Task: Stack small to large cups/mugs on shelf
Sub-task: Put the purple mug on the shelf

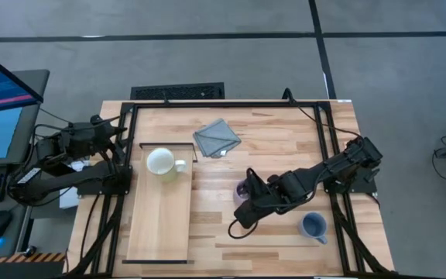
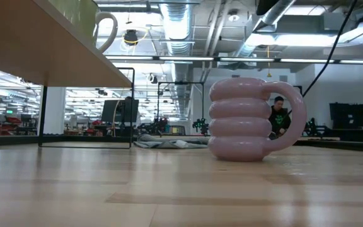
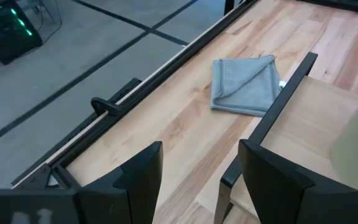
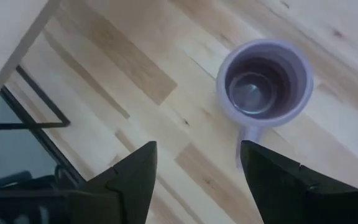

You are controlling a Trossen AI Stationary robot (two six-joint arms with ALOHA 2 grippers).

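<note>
**Inspector A:** Purple mug (image 4: 264, 83): upright on the plank tabletop (image 1: 285, 147), mouth up, handle angled across the boards. It sits just ahead of the right gripper (image 4: 197, 171), apart from both fingers. In the low view it stands free, with nothing touching it.

**Inspector B:** State of that claw?

**Inspector A:** Released. The two dark fingers stand wide with bare wood between them; nothing is grasped.

**Inspector B:** The other mugs?

**Inspector A:** Cream-white mug (image 1: 162, 162): upright at the far end of the shelf (image 1: 157, 225), well off to the right gripper's left. Grey-blue mug (image 1: 313, 225): on the tabletop behind that claw, beside its arm, toward the near edge.

**Inspector B:** Left arm?

**Inspector A:** The left gripper (image 3: 194, 165) waits at the table's left edge beside the shelf, fingers spread, holding nothing. The grey folded cloth (image 3: 244, 86) lies ahead of it on the tabletop, just past the shelf's dark frame corner.
</note>
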